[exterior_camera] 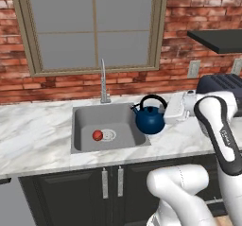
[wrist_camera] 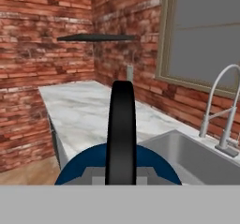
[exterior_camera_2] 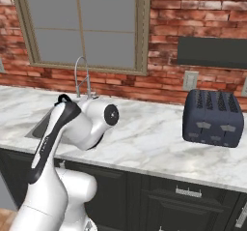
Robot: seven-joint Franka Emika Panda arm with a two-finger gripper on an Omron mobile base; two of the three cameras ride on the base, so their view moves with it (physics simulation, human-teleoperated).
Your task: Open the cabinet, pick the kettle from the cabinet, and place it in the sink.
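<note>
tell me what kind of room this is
A kitchen, rendered rather than real: a steel sink with a chrome faucet is set in a white marble counter, a dark toaster stands on it, and black cabinets run below.

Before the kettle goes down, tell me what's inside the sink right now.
In the sink, a small red ball lies beside the round drain. The kettle covers the basin's right edge, so anything beneath it is hidden.
</note>
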